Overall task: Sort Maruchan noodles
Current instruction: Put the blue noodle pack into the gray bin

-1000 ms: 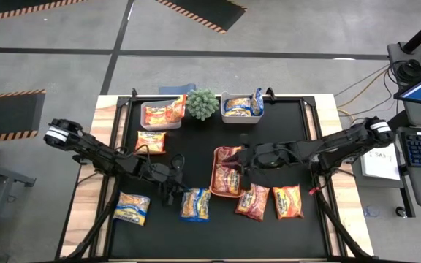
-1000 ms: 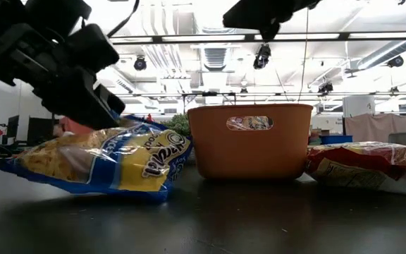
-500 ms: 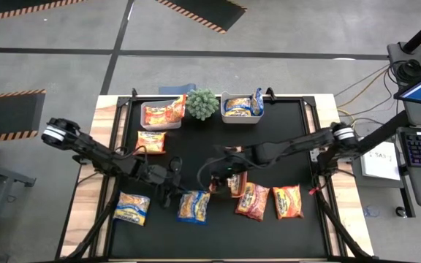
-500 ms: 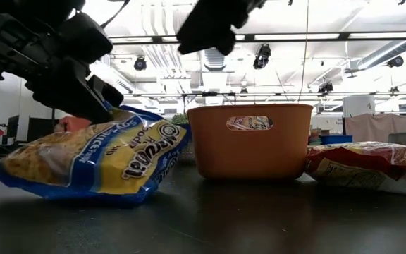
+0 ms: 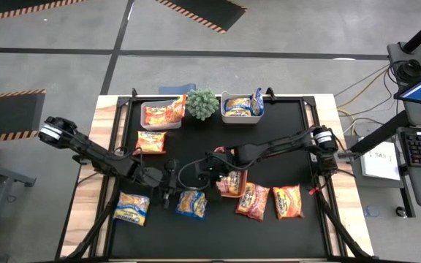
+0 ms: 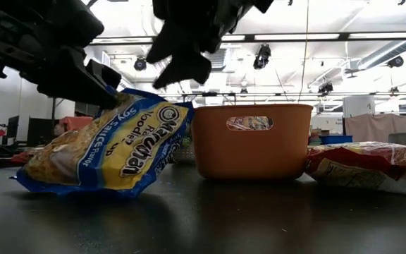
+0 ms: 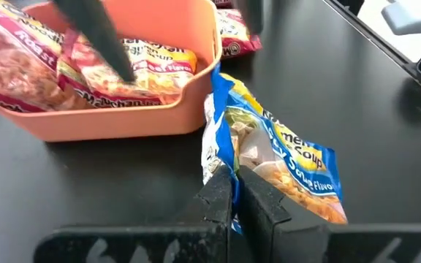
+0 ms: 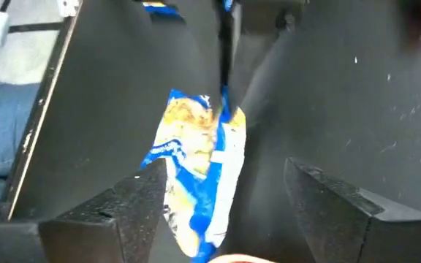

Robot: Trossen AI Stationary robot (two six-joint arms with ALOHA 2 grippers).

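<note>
Two end effectors meet beside the orange tray (image 5: 225, 183): left end effector (image 7: 232, 191) pinches the yellow-and-blue packet's (image 7: 269, 157) edge, tilting it up for the spread-open, empty right end effector (image 8: 225, 204), likely a handover.

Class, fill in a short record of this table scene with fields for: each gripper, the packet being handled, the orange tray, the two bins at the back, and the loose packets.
left gripper: shut on the yellow-and-blue packet's edge
yellow-and-blue packet: tilted up, one end on the black mat
right gripper: open, above that packet
orange tray: holds dark red packets
left bin: holds orange packets
right bin: holds yellow-and-blue packets
plant: between the bins
loose packets: orange, yellow-and-blue, and dark red ones, all on the mat
</note>
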